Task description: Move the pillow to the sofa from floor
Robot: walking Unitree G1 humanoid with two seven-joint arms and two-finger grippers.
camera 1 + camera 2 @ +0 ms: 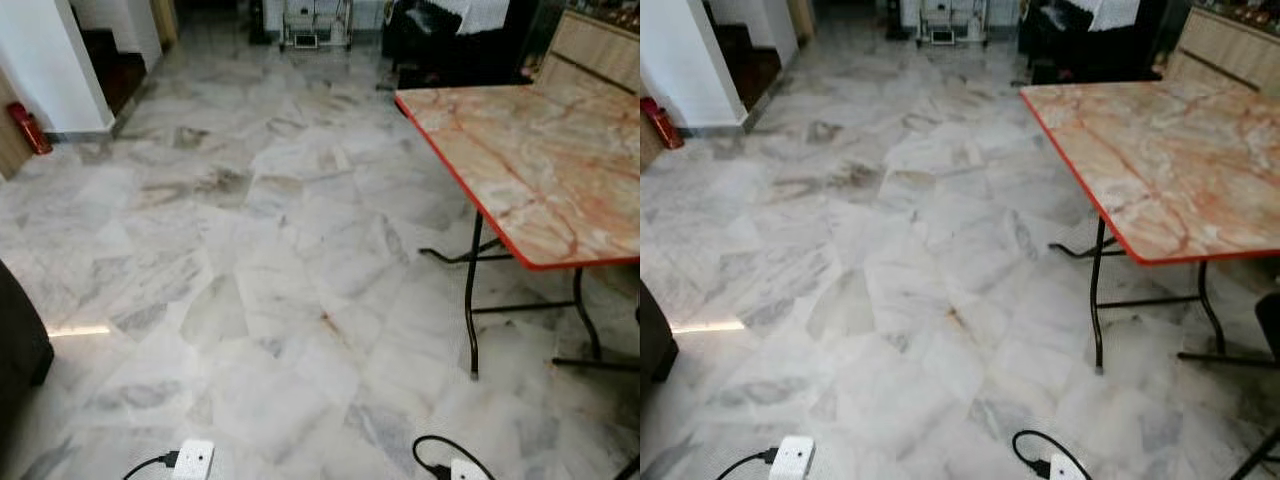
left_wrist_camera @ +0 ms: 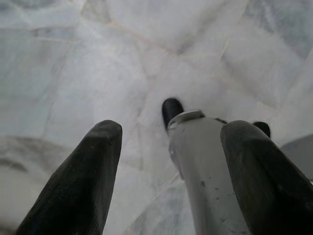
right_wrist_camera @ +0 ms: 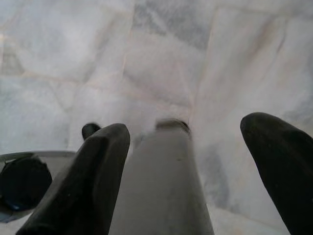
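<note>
Hanging over marble floor [image 1: 250, 250] — left tool [image 2: 168, 161], right tool [image 3: 188, 161], fingers spread

This is a room in a home, shown by its white marble-tile floor [image 1: 280, 250], a folding table [image 1: 540, 170] with a red-edged marble-pattern top, a wooden cabinet [image 1: 595, 50] and a red fire extinguisher [image 1: 30, 128] by the wall.

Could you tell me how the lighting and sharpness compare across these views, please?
Eye views: even daylight, mildly soft, a bright strip on the floor. Wrist views: left hand and right hand fingers loom blurred and dark over pale marble.
</note>
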